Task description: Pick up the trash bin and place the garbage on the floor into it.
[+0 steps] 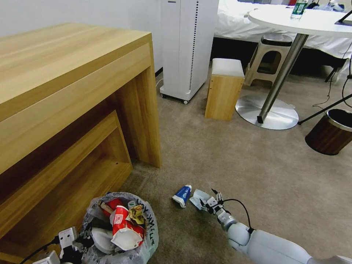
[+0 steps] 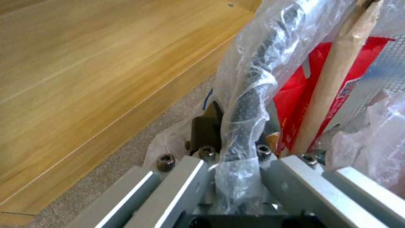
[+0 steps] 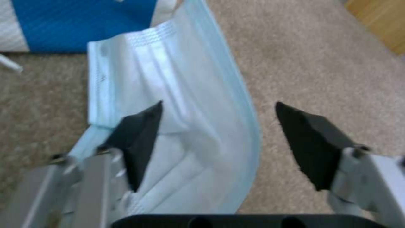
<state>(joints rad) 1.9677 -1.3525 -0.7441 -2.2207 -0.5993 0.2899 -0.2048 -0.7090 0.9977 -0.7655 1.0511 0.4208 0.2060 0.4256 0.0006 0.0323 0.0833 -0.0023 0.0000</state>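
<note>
down low, the left gripper [image 2: 238, 158] clamps the trash bin [image 1: 146, 234] rim, half cut off; the right gripper [image 3: 217, 126], fingers apart, straddles a pale face mask [image 3: 185, 95] on the floor [image 1: 256, 165].

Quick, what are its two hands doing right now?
Left gripper: shut on the trash bin, pinching its bagged rim.
Right gripper: open, fingers either side of a face mask on the floor.

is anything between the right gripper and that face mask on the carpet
Nothing visible. The open right gripper already sits over the face mask on the floor, one finger above it. The blue-white wrapper lies beside it.
</note>
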